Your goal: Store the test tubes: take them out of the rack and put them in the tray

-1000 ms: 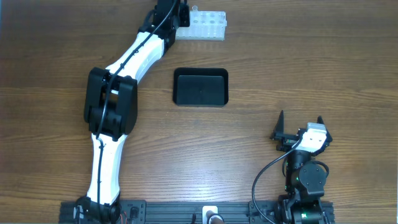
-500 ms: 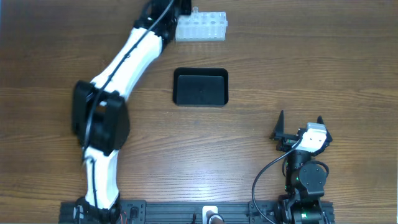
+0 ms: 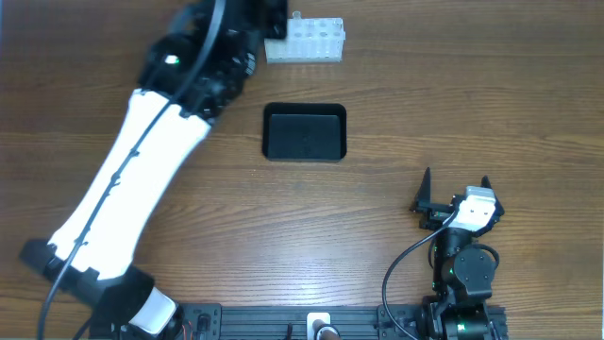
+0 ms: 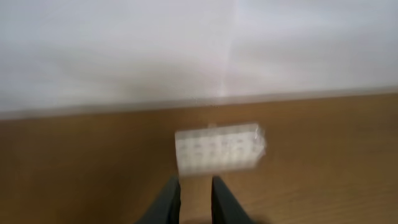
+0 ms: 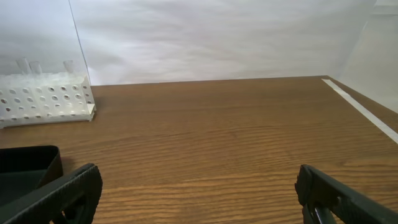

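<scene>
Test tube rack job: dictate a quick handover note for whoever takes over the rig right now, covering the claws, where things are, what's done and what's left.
Left claw: raised over the table just short of the rack; too blurred to tell whether it grips anything.
Right claw: open, empty, parked near its base.
Rack: at the table's far edge, with at least three test tubes standing in it.
Tray: nearer than the rack, empty.
Done: no tube in the tray yet.
Left: move every tube from rack to tray.

Brown wood-grain table — a plain white wall behind it.
</scene>
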